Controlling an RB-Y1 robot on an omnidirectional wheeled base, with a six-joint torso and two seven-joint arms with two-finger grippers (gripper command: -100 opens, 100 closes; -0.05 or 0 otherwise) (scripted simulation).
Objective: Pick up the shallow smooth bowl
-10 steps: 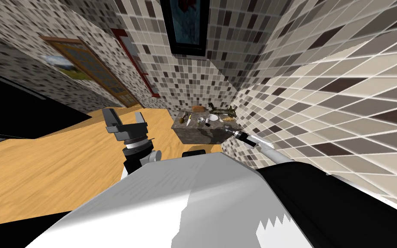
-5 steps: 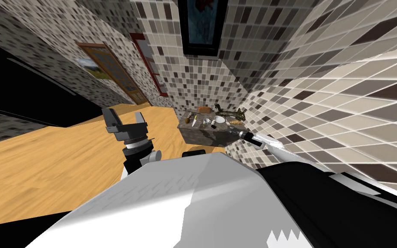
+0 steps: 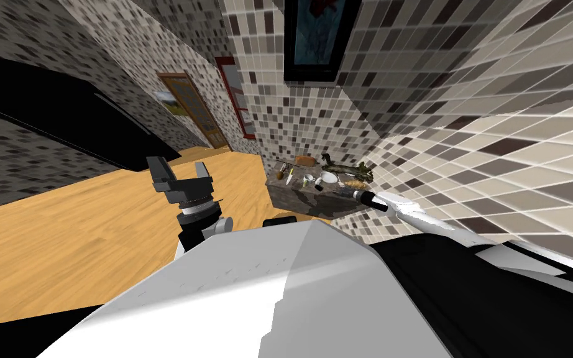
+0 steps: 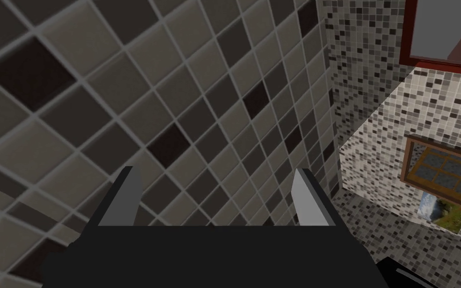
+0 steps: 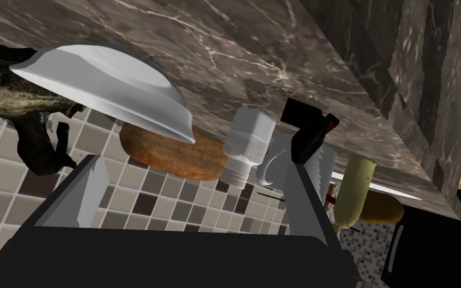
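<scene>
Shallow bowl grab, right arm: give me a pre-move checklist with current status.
1. Right gripper open and empty: ok, fingers apart, nothing between them.
2. Bowl sitting upright on the marble table: ok.
3. Bowl lined up between the fingers: not ok, it lies beyond the tips and off toward one finger.
4. Space around the bowl: not ok, a brown loaf sits close behind it, with a white shaker next to the loaf.
5. Left gripper out of the way: ok, open, over the floor away from the table.
6. Clearance from fingertips to the bowl's rim: cannot tell.
</scene>
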